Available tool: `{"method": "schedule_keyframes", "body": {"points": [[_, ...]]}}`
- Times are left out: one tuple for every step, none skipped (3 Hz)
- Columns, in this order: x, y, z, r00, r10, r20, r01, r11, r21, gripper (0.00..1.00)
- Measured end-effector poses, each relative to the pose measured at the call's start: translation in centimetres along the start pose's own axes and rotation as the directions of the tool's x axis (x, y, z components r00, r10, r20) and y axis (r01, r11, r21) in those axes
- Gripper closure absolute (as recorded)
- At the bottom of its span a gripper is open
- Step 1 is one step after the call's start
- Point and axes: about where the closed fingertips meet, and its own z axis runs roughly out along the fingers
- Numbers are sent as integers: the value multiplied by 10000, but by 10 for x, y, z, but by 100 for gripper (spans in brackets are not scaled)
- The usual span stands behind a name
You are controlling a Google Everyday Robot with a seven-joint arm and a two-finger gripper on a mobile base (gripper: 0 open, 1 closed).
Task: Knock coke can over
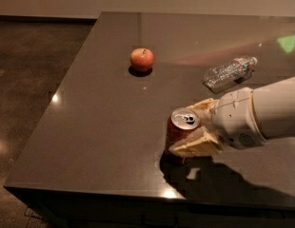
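**Can upright, gripper closing around it: the knock is not yet made**

The can [177, 129] stands upright on the table [104, 127], near the front edge and a little right of centre, with its silver top and pull-tab facing up. The gripper [181, 128] reaches in from the right at can height and brackets the can. One of its fingers [195, 145] lies along the near side of the can, low on the body, and the other sits behind the rim. Both appear close to the can, but the jaws are still wider than the can and have it between them. Whether either finger touches it yet cannot be judged. The arm [276, 110] runs off the right border.

The apple [142, 59] sits well apart, toward the back of the table. The bottle [228, 72] lies on its side behind the arm, apart from the can. Neither is touched.

Progress: the approach looks complete, since the tool is at the can. The task itself is still to be done, because the can shows no clear lean and rests on its base. What is left is a tip or sideways push that lays it on its side. The open table to the left looks the safest direction for this, as the front edge is close.
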Motion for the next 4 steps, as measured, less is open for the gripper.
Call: {"method": "schedule_keyframes", "body": {"points": [[-4,-8,-1,9999,88,-75,-88,10000,-29,64],[-18,-23,-7,9983,-213,-549,210,9998,-50,88],[-48,-34,-8,9812,-967,-1671,940,9953,-243,100],[-68,-40,-2,9392,-1537,-3070,1366,9877,-764,100]]}}
